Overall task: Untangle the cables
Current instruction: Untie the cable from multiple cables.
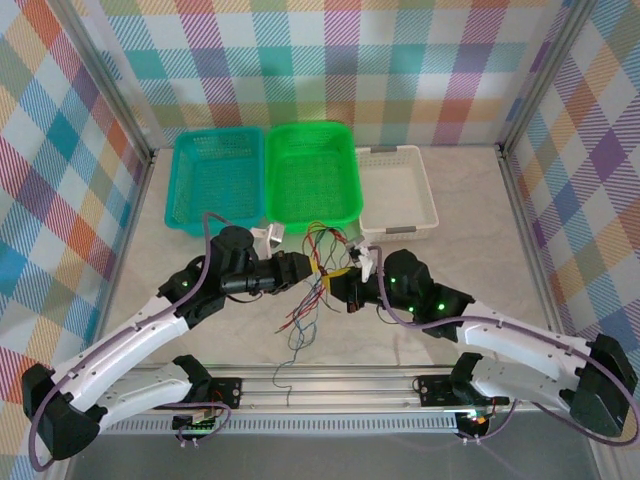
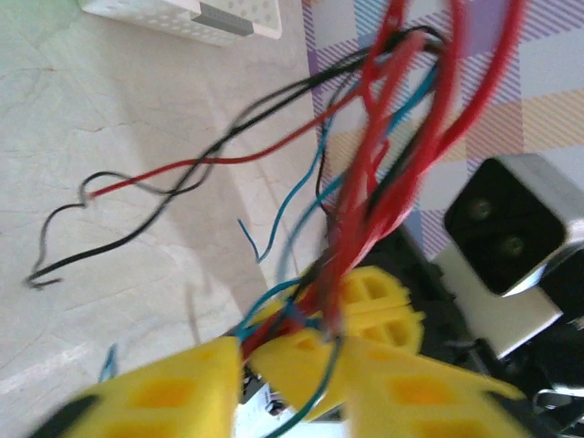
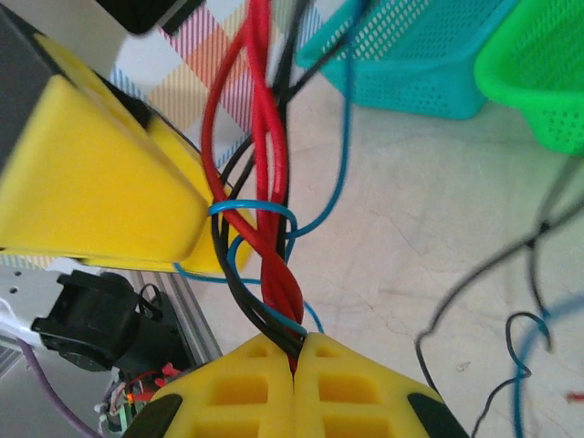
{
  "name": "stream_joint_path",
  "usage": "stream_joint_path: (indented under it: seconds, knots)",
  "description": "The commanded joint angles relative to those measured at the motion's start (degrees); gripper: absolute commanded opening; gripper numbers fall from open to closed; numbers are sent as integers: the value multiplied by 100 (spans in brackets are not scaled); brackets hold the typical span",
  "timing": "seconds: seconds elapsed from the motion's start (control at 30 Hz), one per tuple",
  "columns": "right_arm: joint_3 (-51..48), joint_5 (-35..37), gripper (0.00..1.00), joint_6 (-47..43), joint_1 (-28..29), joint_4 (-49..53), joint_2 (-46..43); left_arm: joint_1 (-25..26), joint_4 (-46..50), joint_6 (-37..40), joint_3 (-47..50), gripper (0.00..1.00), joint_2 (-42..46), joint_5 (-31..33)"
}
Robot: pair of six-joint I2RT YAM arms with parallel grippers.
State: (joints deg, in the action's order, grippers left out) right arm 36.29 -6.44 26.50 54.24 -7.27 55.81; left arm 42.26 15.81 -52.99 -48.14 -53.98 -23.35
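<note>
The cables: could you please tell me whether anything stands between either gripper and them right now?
Nothing visible does. The right gripper is shut directly on the cables, pinching red and black strands at its tips. The left gripper stands open right beside it, the same cables running between its jaws.

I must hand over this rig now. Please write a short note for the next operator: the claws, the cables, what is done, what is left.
Right claw: shut on the cables, a twisted red, black and blue bundle.
Left claw: open, fingers either side of the same bundle, close to the right claw.
Cables: one tangle held up in front of the green basket; loose ends trail on the table.
Done: nothing separated yet.
Left: pull out every wire.
</note>
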Motion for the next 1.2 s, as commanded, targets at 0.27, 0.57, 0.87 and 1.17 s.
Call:
stream_joint_path:
  seconds: [0.27,0.57,0.87,1.17]
  knots:
    - [237,-338,0,-13,-1,11,-350,24,-499,449,420,71,129,-434]
    - [779,-91,0,-43,-1,363,64,131,-954,680,420,47,-292,-878]
    - [1074,61,0,-82,-10,572,228,129,-856,937,538,19,-377,-827]
    - [1290,140,0,-57,-19,667,325,142,-774,1218,543,28,-603,-943]
